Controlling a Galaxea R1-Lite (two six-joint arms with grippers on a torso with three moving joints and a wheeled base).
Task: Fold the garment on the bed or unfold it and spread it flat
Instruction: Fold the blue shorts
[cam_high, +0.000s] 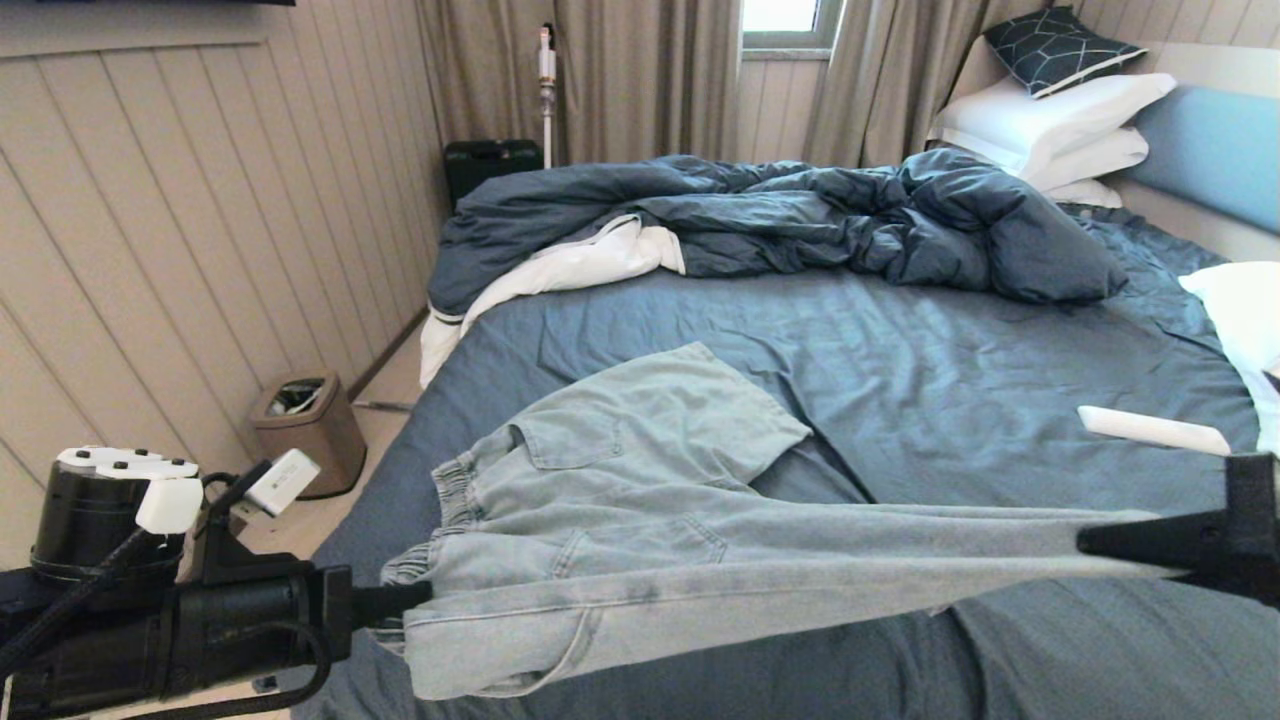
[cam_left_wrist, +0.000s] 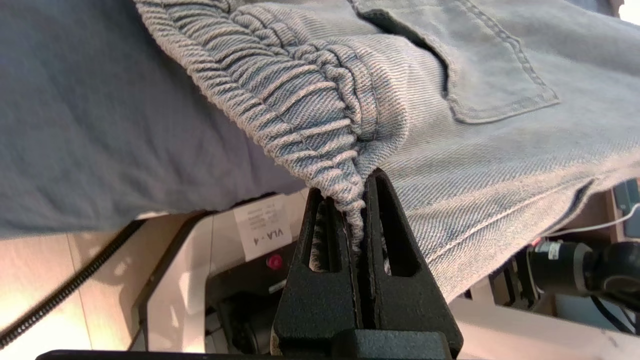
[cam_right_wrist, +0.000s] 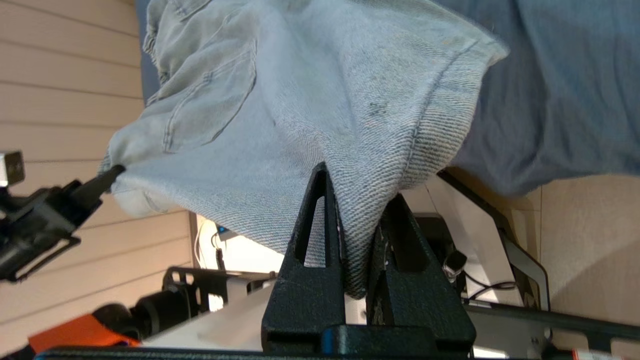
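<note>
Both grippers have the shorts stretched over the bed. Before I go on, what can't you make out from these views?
- Underside of the pale light-blue denim shorts: every view shows only the pocket side; no drawstring visible.
- Right gripper, head view: its body is cut off by the picture edge.
- Left gripper, left wrist view: gathered waistband hides the pad contact.
- Slate-blue bed sheet beneath the shorts: covered by the cloth.

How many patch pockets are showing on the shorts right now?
2 on the shorts: one near the waistband on the far half, one on the near half. Others may be hidden underneath.
</note>
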